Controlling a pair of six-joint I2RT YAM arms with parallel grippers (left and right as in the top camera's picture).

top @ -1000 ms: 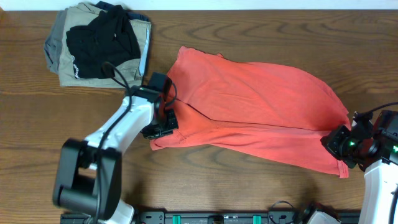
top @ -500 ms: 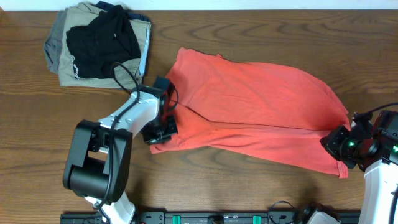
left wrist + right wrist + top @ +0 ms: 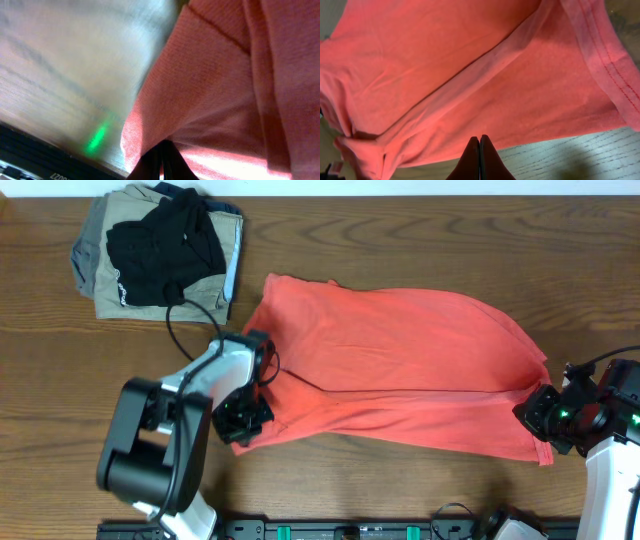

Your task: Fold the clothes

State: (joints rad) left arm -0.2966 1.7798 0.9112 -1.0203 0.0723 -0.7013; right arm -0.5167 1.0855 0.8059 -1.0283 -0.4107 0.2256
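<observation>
Pinching its near edge, the left claw (image 3: 243, 423) alone is clenched on the red-orange T-shirt (image 3: 400, 370), soft knit cotton lying on the wood-grain desk (image 3: 400, 240) as a creased, wide band. Since a second ago its left side has been drawn nearer and flatter. Beyond, a black garment (image 3: 165, 240) tops folded khaki clothes (image 3: 100, 285).
</observation>
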